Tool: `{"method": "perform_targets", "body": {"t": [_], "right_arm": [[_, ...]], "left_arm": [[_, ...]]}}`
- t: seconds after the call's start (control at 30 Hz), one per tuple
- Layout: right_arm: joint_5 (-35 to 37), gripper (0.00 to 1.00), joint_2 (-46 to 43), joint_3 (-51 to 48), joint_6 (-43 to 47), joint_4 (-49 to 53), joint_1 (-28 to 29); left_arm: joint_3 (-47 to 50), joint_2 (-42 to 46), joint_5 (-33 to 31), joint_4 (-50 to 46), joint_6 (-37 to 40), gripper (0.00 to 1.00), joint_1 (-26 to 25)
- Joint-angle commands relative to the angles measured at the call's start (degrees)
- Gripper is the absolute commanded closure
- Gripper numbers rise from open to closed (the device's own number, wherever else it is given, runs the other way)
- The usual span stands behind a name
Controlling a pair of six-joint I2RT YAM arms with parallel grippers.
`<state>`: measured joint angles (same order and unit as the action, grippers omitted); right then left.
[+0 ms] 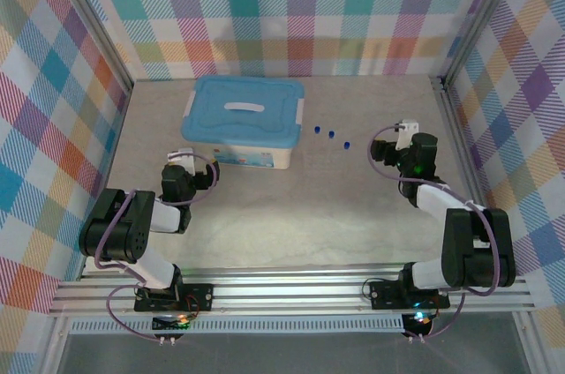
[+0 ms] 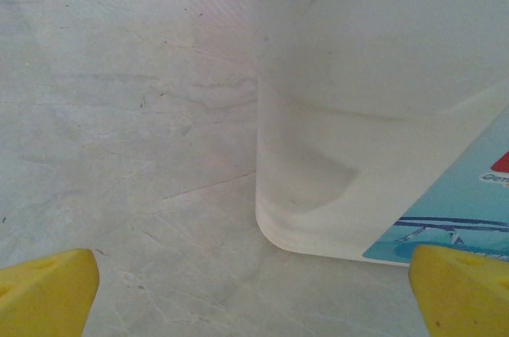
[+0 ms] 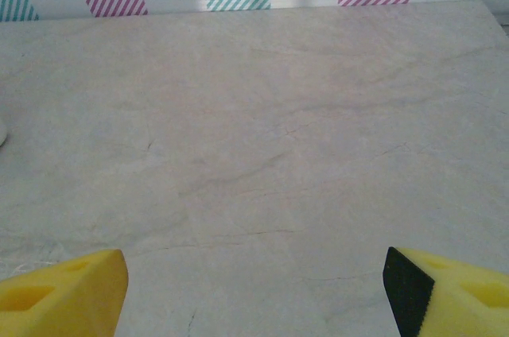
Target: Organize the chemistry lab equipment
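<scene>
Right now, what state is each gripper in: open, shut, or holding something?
Left gripper: open, holding nothing, facing a corner of the translucent plastic box.
Right gripper: open, holding nothing, above the table.

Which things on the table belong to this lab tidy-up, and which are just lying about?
Belongs to the job:
- three small blue caps in a row, probably on thin clear tubes too faint to confirm

- translucent plastic box
- blue lid, sitting on that box

Just lying about:
- nothing
</scene>
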<state>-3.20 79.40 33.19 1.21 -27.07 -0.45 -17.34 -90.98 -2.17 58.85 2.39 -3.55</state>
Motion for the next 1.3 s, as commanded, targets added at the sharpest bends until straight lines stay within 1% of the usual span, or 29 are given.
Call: {"method": "perform_targets", "body": {"t": [0.0, 0.1, 0.17, 0.3, 0.37, 0.47, 0.53, 0.6, 0.67, 0.77, 0.87, 0.97, 1.07, 1.1, 1.13, 1.27], "right_arm": [[-2.3, 0.16, -0.6, -0.3, -0.8, -1.5, -0.3], [-1.3, 0.16, -2.4, -2.3, -0.8, -2.6, -0.3], [-1.8, 0.16, -3.3, -3.1, -1.0, -2.4, -0.3], [-2.2, 0.17, -3.8, -5.3, -1.3, -3.5, -0.3], [-3.3, 0.17, -3.5, -5.8, -1.1, -4.3, -0.3], [-5.5, 0.19, -1.9, -5.3, -0.2, -4.0, -0.3], [-7.4, 0.21, 0.0, -6.2, 0.7, -6.7, -0.3], [-8.9, 0.21, 2.7, -7.9, 1.4, -12.5, -0.3], [-10.5, 0.22, 4.3, -8.1, 2.2, -14.0, -0.2], [-10.5, 0.22, 5.8, -8.2, 1.8, -15.4, -0.4], [-10.9, 0.19, 7.0, -8.4, -0.2, -17.0, -2.1], [-10.9, 0.17, 7.0, -8.3, -0.2, -16.8, -2.1], [-10.9, 0.16, 7.0, -8.2, -0.2, -16.6, -2.1], [-10.9, 0.13, 7.0, -8.3, -0.1, -16.7, -2.1], [-10.9, 0.01, 7.0, -8.2, 0.0, -16.7, -2.0], [-10.6, 0.01, 6.9, -8.3, -0.1, -16.7, -2.0]], "left_arm": [[1.4, 0.2, -0.1, 5.5, -0.3, 0.00, 0.6], [3.2, 0.0, -1.8, 9.3, -0.9, 0.00, 0.6], [4.2, -0.2, -1.9, 11.2, -1.0, 0.00, 0.7], [4.5, -0.3, -1.4, 11.8, -0.8, 0.00, 0.6], [5.2, -0.6, -2.2, 13.5, -0.9, 0.00, 0.6], [7.3, -1.6, -4.4, 18.4, -1.8, 0.00, 0.6], [7.1, -1.6, -4.2, 18.0, -1.8, 0.00, 0.6], [7.1, -1.5, -3.4, 17.9, -1.5, 0.00, 0.7], [7.1, -1.6, -3.4, 17.9, -1.5, 0.00, 0.7], [7.1, -1.6, -3.8, 17.9, -1.7, 0.00, 0.7], [7.1, -1.6, -2.5, 18.0, -1.4, 0.00, 0.6], [6.7, -1.7, -0.1, 17.4, -0.6, 0.00, 0.6], [6.3, -1.4, 0.0, 16.7, -0.5, 0.00, 0.6], [6.6, -1.4, -0.5, 17.1, -0.6, 0.00, 0.7], [6.9, -1.5, -1.4, 17.8, -0.9, 0.00, 0.7], [7.8, -1.4, -7.9, 18.6, -3.3, 0.00, 0.7]]}}
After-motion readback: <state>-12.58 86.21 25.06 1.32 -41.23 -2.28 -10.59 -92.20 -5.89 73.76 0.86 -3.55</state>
